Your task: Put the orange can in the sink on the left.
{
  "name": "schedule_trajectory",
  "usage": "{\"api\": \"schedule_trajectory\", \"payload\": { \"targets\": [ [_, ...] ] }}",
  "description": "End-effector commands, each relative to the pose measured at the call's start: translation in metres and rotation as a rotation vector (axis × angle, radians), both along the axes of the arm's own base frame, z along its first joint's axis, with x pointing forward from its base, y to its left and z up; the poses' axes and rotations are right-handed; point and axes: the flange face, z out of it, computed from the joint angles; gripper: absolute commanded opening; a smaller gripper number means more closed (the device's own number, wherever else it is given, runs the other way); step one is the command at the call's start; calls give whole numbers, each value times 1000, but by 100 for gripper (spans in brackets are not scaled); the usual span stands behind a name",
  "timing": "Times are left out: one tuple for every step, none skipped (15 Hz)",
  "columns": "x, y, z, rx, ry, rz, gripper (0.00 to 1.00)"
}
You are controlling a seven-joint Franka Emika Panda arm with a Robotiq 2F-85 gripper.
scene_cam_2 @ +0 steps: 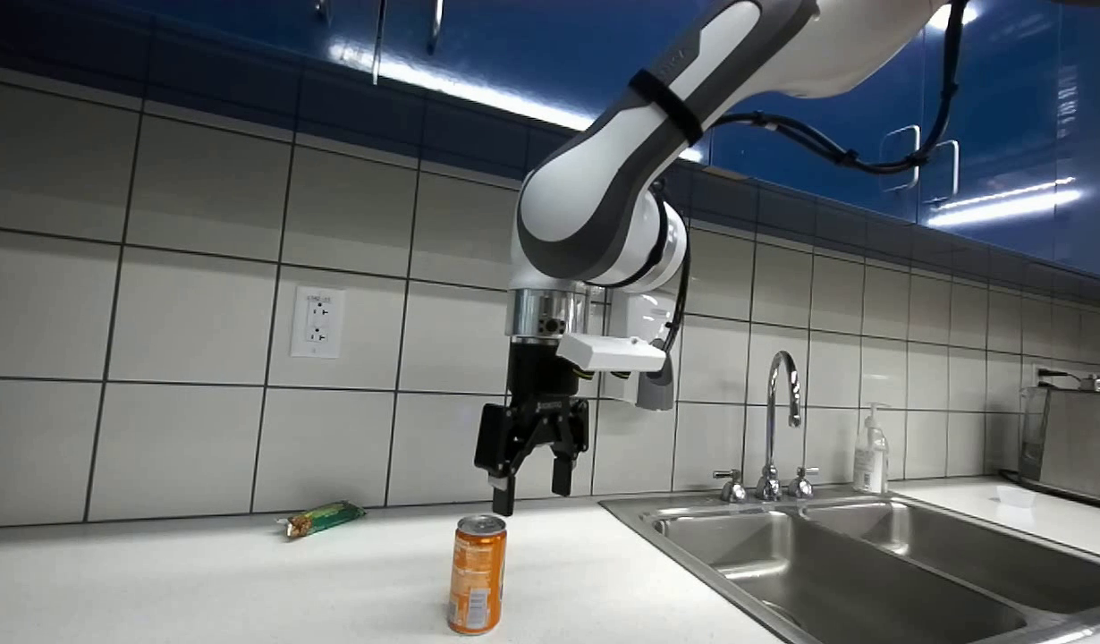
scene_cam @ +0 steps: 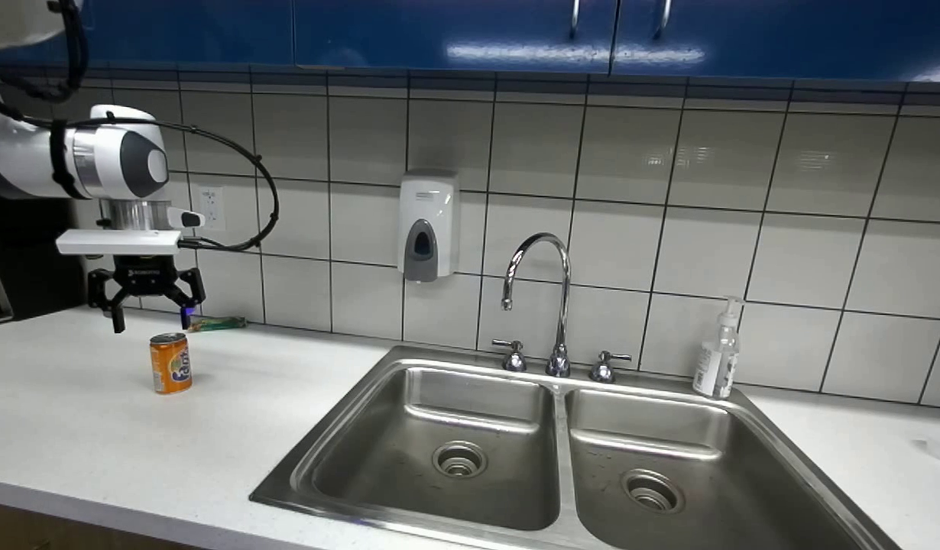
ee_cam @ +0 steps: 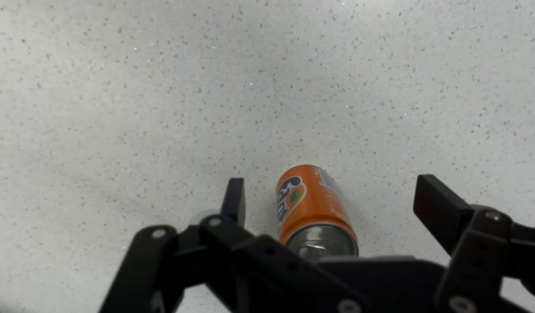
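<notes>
The orange can (scene_cam: 170,365) stands upright on the white counter, left of the double sink. In both exterior views my gripper (scene_cam: 152,324) hangs fingers-down with its tips above the height of the can's top. Its jaws are wide apart and hold nothing. In the wrist view the can (ee_cam: 313,200) appears between the two fingers (ee_cam: 235,200), nearer the left one, and the gripper's body covers part of its silvery top. The sink on the left (scene_cam: 363,462) is a steel basin with a round drain, lying to the right of the can. It also shows in an exterior view as the nearer basin (scene_cam_2: 827,563).
A green wrapped packet (scene_cam_2: 325,518) lies by the tiled wall behind the can. A tall curved faucet (scene_cam: 563,305) rises behind the basins between two handles. A clear pump bottle (scene_cam: 719,355) stands at the sink's back right. A soap dispenser (scene_cam: 429,225) hangs on the wall.
</notes>
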Motion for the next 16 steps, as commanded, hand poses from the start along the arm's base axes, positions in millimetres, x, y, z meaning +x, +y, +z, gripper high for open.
{"api": "schedule_trajectory", "payload": {
  "targets": [
    [15,19,-9,-16,13,26,100],
    [18,22,-12,-21,13,31,100],
    [21,24,-16,-25,17,38,100],
    [24,26,-19,-28,22,47,100],
    [27,27,-22,-31,25,50,100],
    [30,28,-25,-33,28,52,100],
    [34,29,-29,-33,39,56,100],
    [37,30,-32,-39,41,55,100],
    [41,30,-35,-40,49,55,100],
    [45,30,-38,-42,50,52,100],
    [48,30,-40,-41,55,51,100],
    [51,31,-42,-42,57,50,100],
    [54,33,-45,-43,56,50,100],
    [56,34,-46,-42,61,51,100],
    [59,35,-48,-43,65,52,100],
    [62,36,-50,-45,68,51,100]
  ]
}}
